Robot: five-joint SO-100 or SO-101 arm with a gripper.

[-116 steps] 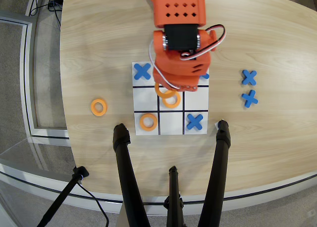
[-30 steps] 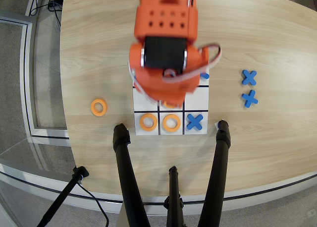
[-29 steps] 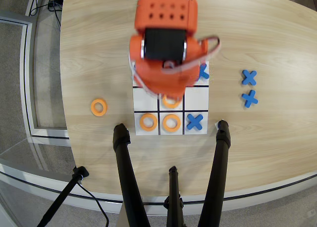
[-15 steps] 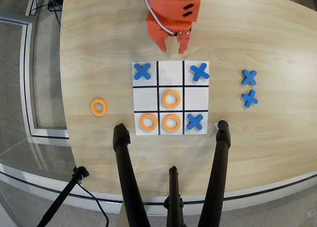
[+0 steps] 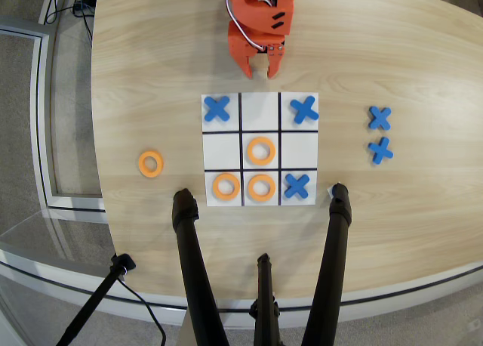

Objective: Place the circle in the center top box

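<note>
The white nine-cell board (image 5: 222, 151) lies mid-table. One orange circle (image 5: 150, 174) lies loose on the wood left of the board. Three more rings sit on the board: one in the centre cell (image 5: 260, 139), one in the bottom-left cell (image 5: 226, 197) and one in the bottom-middle cell (image 5: 260, 198). That bottom-middle cell (image 5: 248, 174), the middle of the edge row farthest from the arm, is the center top box. My orange gripper (image 5: 260, 71) hangs above the board's upper edge, fingers a little apart and empty, far from every ring.
Blue X pieces sit in the top-left (image 5: 216, 109), top-right (image 5: 304, 109) and bottom-right (image 5: 296, 185) cells. Two spare X's (image 5: 379, 118) lie on the wood to the right. Black tripod legs (image 5: 192, 263) cross the table's near edge.
</note>
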